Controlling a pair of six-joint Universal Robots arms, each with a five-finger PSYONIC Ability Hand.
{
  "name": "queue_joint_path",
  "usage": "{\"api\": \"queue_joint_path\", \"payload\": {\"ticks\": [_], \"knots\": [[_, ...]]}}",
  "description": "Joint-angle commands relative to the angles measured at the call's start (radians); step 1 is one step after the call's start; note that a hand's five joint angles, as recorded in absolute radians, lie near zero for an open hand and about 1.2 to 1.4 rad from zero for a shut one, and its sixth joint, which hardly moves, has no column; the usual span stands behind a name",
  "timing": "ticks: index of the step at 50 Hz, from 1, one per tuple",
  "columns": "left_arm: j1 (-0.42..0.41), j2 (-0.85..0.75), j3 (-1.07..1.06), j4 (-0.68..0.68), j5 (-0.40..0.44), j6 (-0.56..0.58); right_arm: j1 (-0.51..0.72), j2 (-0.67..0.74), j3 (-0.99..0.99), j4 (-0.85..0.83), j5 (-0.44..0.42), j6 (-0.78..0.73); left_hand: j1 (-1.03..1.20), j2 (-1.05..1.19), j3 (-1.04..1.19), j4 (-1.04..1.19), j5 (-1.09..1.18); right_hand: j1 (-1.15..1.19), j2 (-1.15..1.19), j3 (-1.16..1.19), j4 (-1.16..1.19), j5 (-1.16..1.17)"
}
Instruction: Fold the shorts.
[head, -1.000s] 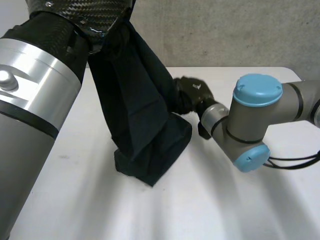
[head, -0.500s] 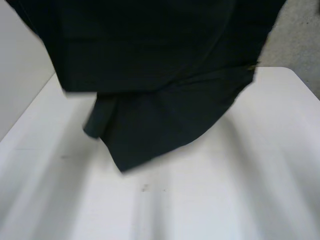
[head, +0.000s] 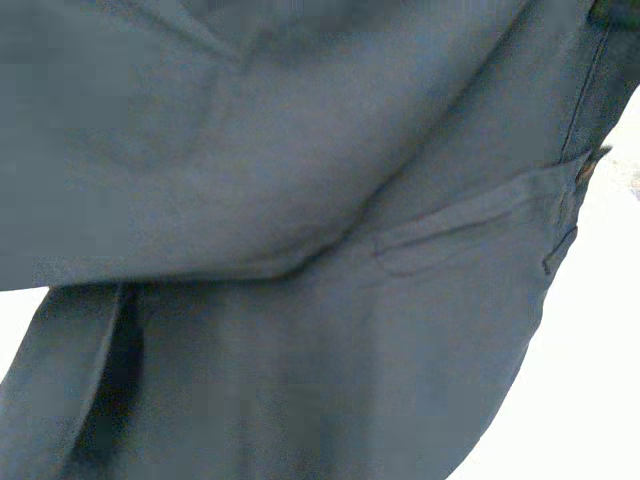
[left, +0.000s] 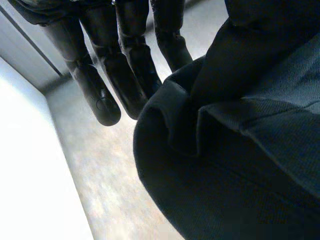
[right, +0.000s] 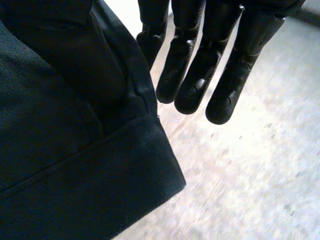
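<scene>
**White table (head: 600, 400) below, shorts (head: 300, 300) held up off it**

Pale table surface peeks out at 4 o'clock in the head view. The dark shorts hang close to the camera across nearly everything else, with a pocket (head: 450, 235) seam at 3 o'clock. The left robot hand (left: 125, 65) has straight fingers, and a bunched fold of cloth looks pinched against its thumb side. The right robot hand (right: 200, 65) also has straight fingers and seems to nip the cloth just above a hemmed corner. Grey floor (right: 260, 165) lies beyond it. The step in hand looks like raising and spreading the shorts before any fold. The next move calls for lowering them flat onto the table with the hands well apart, then laying one half over the other.
</scene>
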Motion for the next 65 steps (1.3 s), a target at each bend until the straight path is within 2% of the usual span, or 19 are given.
{"api": "queue_joint_path", "payload": {"ticks": [1,5,8,10,13,19,20,21,22,23,25,32,36,40,46,49,52,62,65], "knots": [[0.019,-0.303,-0.012,0.019,0.004,-0.001,0.019,0.222,0.036,0.002,0.016,-0.006,0.234,0.196,0.203,0.194,0.258,0.401,0.221,0.221,0.208,0.253],[0.078,-0.494,0.008,0.070,0.006,0.002,0.071,0.399,0.013,-0.007,0.028,-0.025,0.234,0.196,0.203,0.194,0.258,0.401,0.221,0.221,0.208,0.253],[0.096,-0.641,0.045,0.143,0.012,0.002,0.127,0.553,-0.053,-0.029,0.071,-0.058,0.234,0.196,0.203,0.194,0.258,0.401,0.221,0.221,0.208,0.253],[0.104,-0.767,0.090,0.205,0.012,0.008,0.162,0.711,-0.133,-0.067,0.140,-0.113,0.234,0.196,0.203,0.194,0.258,0.401,0.221,0.221,0.208,0.253],[0.112,-0.923,0.185,0.267,0.003,0.025,0.170,0.823,-0.200,-0.125,0.186,-0.169,0.234,0.196,0.203,0.194,0.258,0.401,0.221,0.221,0.208,0.253],[0.147,-1.146,0.373,0.297,-0.011,0.088,0.174,1.075,-0.328,-0.375,0.198,-0.357,0.234,0.196,0.203,0.194,0.258,0.401,0.221,0.221,0.208,0.253],[0.150,-1.165,0.387,0.300,-0.008,0.093,0.176,1.103,-0.341,-0.408,0.197,-0.380,0.234,0.196,0.203,0.194,0.258,0.292,0.111,0.112,0.098,0.144],[0.150,-1.180,0.394,0.304,-0.006,0.094,0.177,1.136,-0.355,-0.444,0.198,-0.405,0.098,0.060,0.067,0.057,0.121,-0.261,-0.442,-0.442,-0.455,-0.410],[0.150,-1.191,0.396,0.309,-0.003,0.094,0.183,1.187,-0.387,-0.484,0.206,-0.440,-0.444,-0.482,-0.475,-0.485,-0.421,-0.820,-1.001,-1.001,-1.014,-0.969],[0.142,-1.203,0.391,0.320,-0.002,0.099,0.188,1.203,-0.398,-0.491,0.207,-0.458,-0.988,-1.026,-1.018,-1.028,-0.964,-0.820,-1.001,-1.001,-1.014,-0.969],[0.139,-1.208,0.381,0.340,0.000,0.099,0.202,1.230,-0.429,-0.477,0.212,-0.489,-0.961,-0.999,-0.991,-1.001,-0.937,-0.820,-1.001,-1.001,-1.014,-0.969],[0.099,-1.125,0.230,0.407,-0.005,0.100,0.206,1.134,-0.353,-0.383,0.221,-0.411,-0.988,-1.026,-1.018,-1.028,-0.964,-0.820,-1.001,-1.001,-1.014,-0.969],[0.082,-0.984,0.080,0.375,-0.011,0.097,0.194,0.956,-0.178,-0.238,0.186,-0.286,-0.946,-0.984,-0.977,-0.986,-0.923,-0.820,-1.001,-1.001,-1.014,-0.969],[0.063,-0.829,-0.101,0.210,-0.019,0.085,0.156,0.838,-0.023,-0.070,0.102,-0.261,-0.893,-0.931,-0.924,-0.934,-0.870,-0.820,-1.001,-1.001,-1.014,-0.969],[-0.091,-0.654,-0.325,-0.135,-0.060,-0.096,0.085,0.775,0.198,0.083,0.002,-0.271,-0.717,-0.755,-0.748,-0.757,-0.694,-0.820,-1.001,-1.001,-1.014,-0.969],[-0.155,-0.590,-0.418,-0.218,-0.078,-0.217,0.050,0.761,0.312,0.043,-0.027,-0.298,-0.705,-0.743,-0.736,-0.746,-0.682,-0.778,-0.959,-0.959,-0.972,-0.927],[-0.194,-0.553,-0.487,-0.217,-0.092,-0.271,0.016,0.755,0.402,-0.030,-0.038,-0.340,-0.705,-0.743,-0.736,-0.746,-0.682,-0.713,-0.894,-0.894,-0.907,-0.862],[-0.234,-0.588,-0.632,-0.095,-0.148,-0.251,0.002,0.782,0.525,-0.231,-0.040,-0.387,-0.696,-0.735,-0.727,-0.737,-0.673,-0.499,-0.680,-0.680,-0.693,-0.647],[-0.226,-0.632,-0.641,-0.047,-0.175,-0.223,0.002,0.805,0.534,-0.297,-0.043,-0.382,-0.667,-0.705,-0.698,-0.707,-0.643,-0.186,-0.367,-0.367,-0.380,-0.334]]}}
